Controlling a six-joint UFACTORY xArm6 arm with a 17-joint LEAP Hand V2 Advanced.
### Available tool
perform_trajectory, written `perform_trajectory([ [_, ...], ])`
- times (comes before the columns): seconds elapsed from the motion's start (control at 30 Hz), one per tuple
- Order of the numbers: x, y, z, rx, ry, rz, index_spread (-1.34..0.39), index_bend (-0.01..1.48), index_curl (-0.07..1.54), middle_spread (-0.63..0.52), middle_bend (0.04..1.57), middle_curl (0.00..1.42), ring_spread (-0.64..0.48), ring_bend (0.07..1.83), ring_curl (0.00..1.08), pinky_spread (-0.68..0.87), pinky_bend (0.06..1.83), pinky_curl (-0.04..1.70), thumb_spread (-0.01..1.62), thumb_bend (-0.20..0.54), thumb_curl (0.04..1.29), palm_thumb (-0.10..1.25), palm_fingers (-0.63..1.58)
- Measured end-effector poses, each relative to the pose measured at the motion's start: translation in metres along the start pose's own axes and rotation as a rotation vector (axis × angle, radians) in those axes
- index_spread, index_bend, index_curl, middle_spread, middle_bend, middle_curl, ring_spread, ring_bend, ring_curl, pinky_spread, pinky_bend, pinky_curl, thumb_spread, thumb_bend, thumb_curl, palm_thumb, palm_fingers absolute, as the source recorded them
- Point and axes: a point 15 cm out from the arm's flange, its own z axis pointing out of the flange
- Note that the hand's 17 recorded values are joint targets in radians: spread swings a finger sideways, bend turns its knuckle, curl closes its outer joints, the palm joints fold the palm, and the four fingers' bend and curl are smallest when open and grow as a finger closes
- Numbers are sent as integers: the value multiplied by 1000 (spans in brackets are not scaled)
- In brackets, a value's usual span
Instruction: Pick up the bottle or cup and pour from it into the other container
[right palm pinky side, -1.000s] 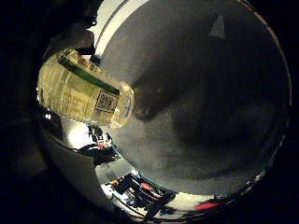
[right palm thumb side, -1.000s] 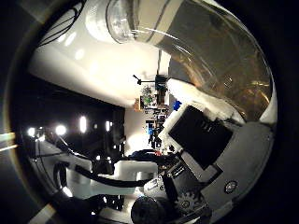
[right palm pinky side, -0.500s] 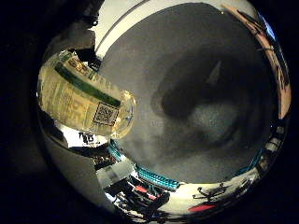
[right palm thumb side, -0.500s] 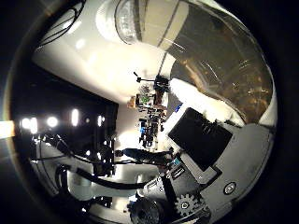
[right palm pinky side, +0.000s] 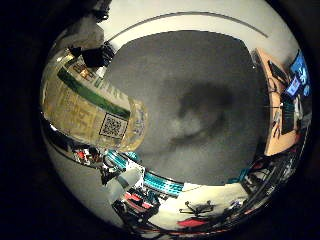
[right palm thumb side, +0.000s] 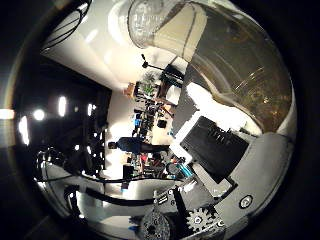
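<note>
A clear plastic bottle (right palm pinky side: 90, 100) with a green-edged label and pale yellow liquid lies close against the palm in the little finger side palm view. In the thumb side palm view its clear body (right palm thumb side: 230, 50) fills much of the picture. My right hand (right palm thumb side: 215, 140) is curled round it, with a white finger (right palm thumb side: 213, 103) pressed on its side. The bottle hangs well above a grey mat (right palm pinky side: 215, 65), where a shadow (right palm pinky side: 195, 110) falls.
The grey mat lies by a white wall. A wooden desk (right palm pinky side: 275, 100) with screens stands beyond the mat. Room clutter, chairs and ceiling lights (right palm thumb side: 60, 105) show around the edges.
The whole picture has shifted: the camera has risen and turned, so the mat looks farther away and its edges now show. The bottle stays in the same place against the palm.
</note>
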Motion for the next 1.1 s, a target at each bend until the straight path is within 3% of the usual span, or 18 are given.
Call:
perform_trajectory([
  [0.17, -45, -26, 14, -106, 164, -65, -268, 1078, 1054, -180, 1273, 997, -317, 1210, 1023, -208, 1321, 835, 316, -19, 923, 1147, 1045],
  [0.47, -113, -44, 68, -301, 317, -137, -267, 1087, 1054, -177, 1275, 999, -323, 1206, 1044, -220, 1262, 893, 248, -19, 942, 1142, 1049],
  [1.1, -182, -62, 162, -601, 829, -400, -266, 1082, 1053, -175, 1280, 997, -328, 1190, 1061, -244, 1170, 981, 183, -17, 955, 1150, 1056],
])
